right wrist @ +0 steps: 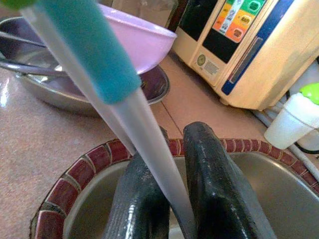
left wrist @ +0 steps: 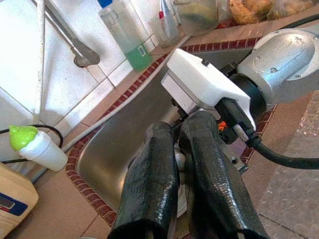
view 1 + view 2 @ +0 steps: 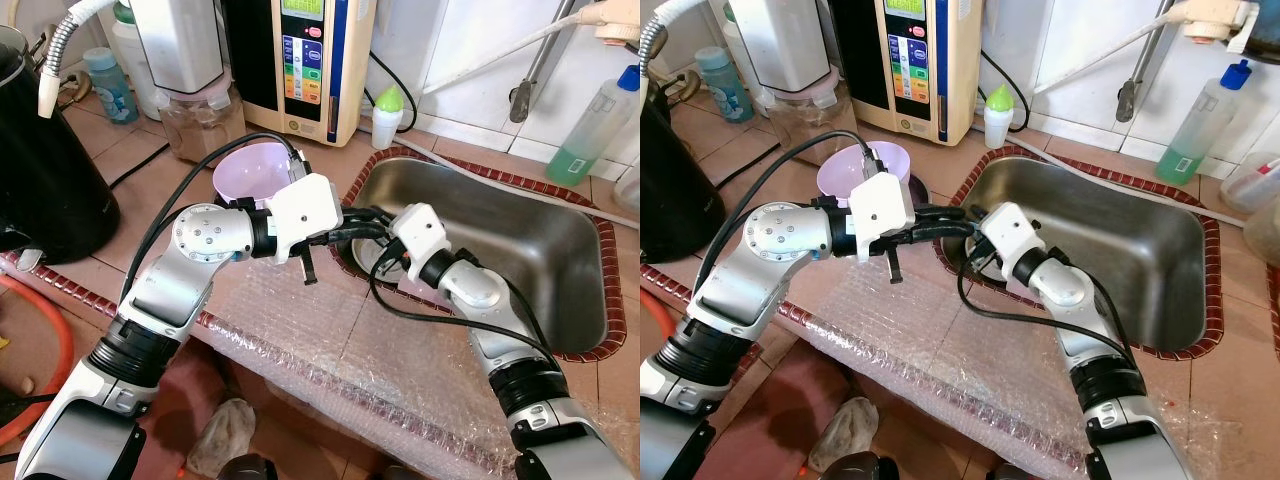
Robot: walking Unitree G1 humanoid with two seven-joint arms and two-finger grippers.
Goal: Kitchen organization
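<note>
Brush (image 1: 124, 99), teal-sleeved with a clear handle, is pinched between the closed fingers of the right end effector (image 1: 172, 199) over the sink's (image 3: 540, 250) near-left corner. From the left wrist, the left end effector (image 2: 182, 169) is nearly closed, empty. Pink bowl (image 3: 252, 170) sits in a metal bowl on the tiled table (image 3: 120, 150) beside bubble wrap (image 3: 330, 350).
</note>
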